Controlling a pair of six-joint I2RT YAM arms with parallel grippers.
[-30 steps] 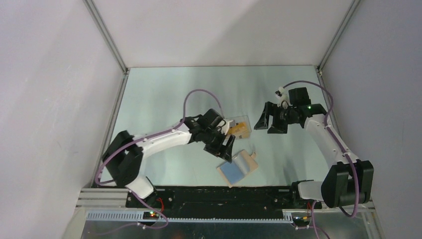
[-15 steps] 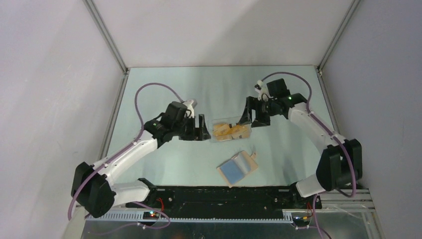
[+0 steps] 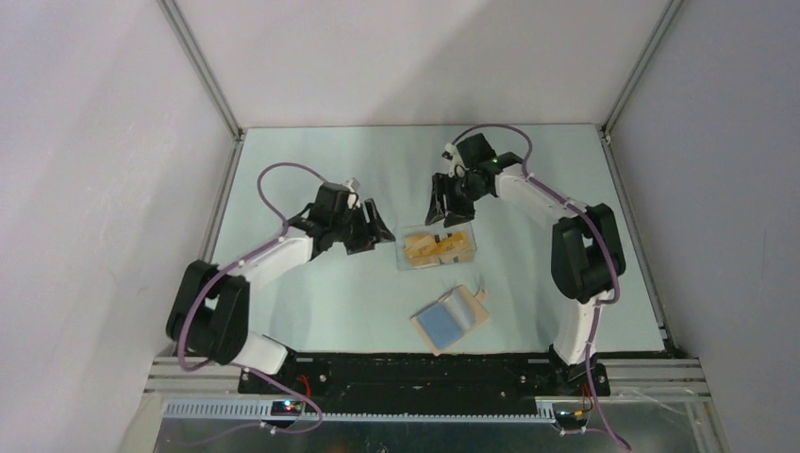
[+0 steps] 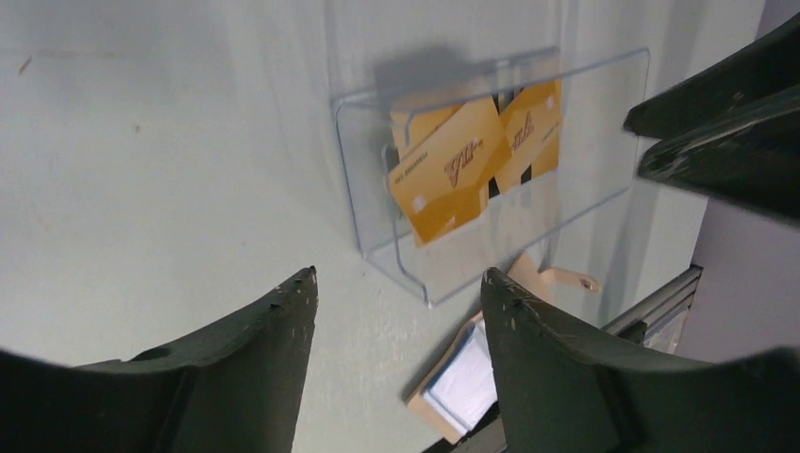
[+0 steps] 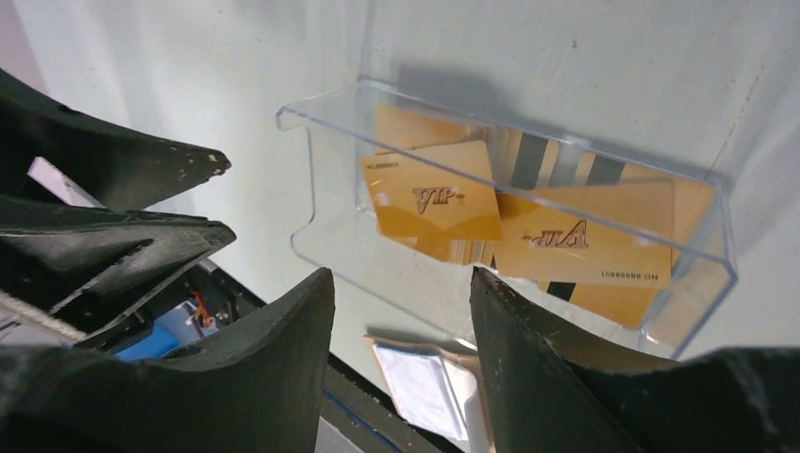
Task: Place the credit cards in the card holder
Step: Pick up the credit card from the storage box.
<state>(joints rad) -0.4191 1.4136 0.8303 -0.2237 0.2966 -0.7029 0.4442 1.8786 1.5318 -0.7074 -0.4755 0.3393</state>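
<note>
On the pale table (image 3: 311,160), credit cards (image 3: 436,249) lie mid-frame in a clear tray (image 3: 472,242), between the open left gripper (image 3: 375,232) and the nearer, open right gripper (image 3: 448,219).

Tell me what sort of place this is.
Probably a lab robot cell: plain walls on metal framing enclose a table, two arms are bolted at its near edge, and the props are a clear tray of credit cards and a card holder.
</note>
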